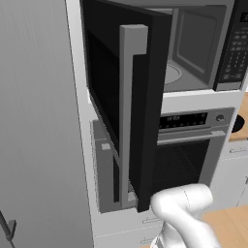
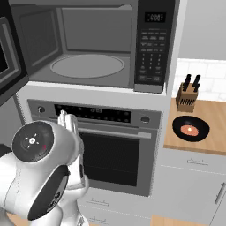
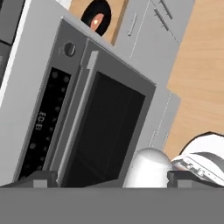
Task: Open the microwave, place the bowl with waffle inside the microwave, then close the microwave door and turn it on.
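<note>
**Door open, bowl still to fetch**

Nearest, the hand (image 3: 109, 177) is released, its fingertips (image 3: 37, 178) spread wide and grasping nothing, low in front of the wall oven (image 2: 112, 152). Above it the microwave door (image 1: 127, 104) stands swung wide, its grey bar handle (image 1: 130, 106) facing out, and the microwave (image 2: 95, 44) shows a bare turntable (image 2: 87, 65). So opening looks done and the fetching step is in hand. Further right, the bowl (image 2: 190, 128) sits on the wooden tabletop (image 2: 212, 132) by a knife block (image 2: 187, 97); the next move calls for reaching across to grasp it. The waffle inside is only an orange speck, and the hand shows in front of the oven in the right base view.
</note>
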Available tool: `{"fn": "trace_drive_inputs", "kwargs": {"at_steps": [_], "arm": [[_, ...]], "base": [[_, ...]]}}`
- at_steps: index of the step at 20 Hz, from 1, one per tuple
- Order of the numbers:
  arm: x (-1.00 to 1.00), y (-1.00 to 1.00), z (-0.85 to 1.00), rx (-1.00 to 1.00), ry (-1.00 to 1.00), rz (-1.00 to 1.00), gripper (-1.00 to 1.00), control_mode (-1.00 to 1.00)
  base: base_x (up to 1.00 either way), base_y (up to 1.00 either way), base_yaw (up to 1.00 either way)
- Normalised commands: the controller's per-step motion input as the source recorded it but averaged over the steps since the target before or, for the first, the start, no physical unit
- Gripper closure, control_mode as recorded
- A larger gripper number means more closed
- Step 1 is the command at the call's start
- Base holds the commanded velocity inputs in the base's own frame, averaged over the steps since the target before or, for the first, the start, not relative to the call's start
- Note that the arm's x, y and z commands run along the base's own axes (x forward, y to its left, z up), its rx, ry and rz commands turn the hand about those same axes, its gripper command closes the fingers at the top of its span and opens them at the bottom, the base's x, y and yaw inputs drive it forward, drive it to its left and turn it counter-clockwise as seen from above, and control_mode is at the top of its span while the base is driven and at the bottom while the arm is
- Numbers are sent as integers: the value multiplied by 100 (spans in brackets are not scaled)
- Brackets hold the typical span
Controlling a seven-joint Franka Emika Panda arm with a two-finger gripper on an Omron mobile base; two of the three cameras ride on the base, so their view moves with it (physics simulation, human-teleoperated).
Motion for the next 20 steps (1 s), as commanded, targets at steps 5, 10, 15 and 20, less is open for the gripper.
{"fn": "trace_drive_inputs", "kwargs": {"at_steps": [5,10,15,20], "arm": [[66,-100,-70,19,0,17,-100,-100],[42,-100,-30,19,3,6,-100,-100],[39,-96,5,14,10,0,-100,-100],[57,-62,2,5,9,-3,-100,-100]], "base": [[0,0,0],[0,0,0],[0,0,0],[0,0,0]]}}
